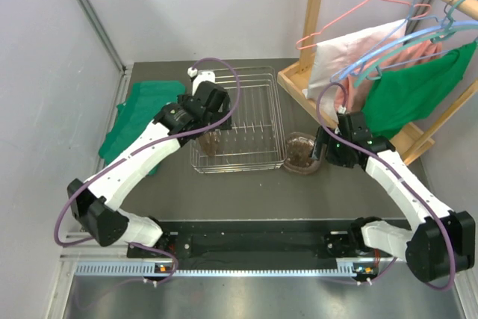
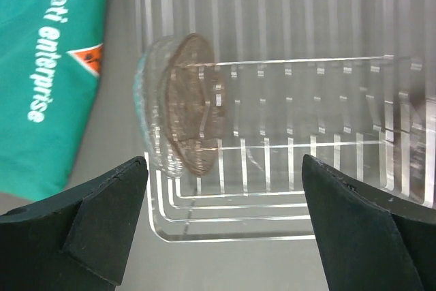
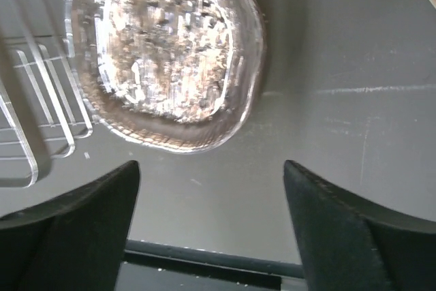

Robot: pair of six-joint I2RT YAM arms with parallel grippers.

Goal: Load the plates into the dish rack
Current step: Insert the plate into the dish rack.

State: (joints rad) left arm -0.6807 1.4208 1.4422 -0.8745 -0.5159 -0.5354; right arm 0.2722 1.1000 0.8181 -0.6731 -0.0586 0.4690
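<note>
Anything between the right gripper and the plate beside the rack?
Nothing: only bare grey tabletop separates the right gripper and the plate, per the right wrist view.

Top external is looking down from above and behind, covering most of the table (image 1: 246,192). Left wrist is facing the dish rack (image 2: 306,168) close up. Right wrist is looking down on the plates (image 3: 163,52), close; a rack corner is showing in all three.

Textured glossy glass plates (image 3: 163,59), shiny wire dish rack (image 1: 246,121), matt table (image 1: 246,192)
</note>
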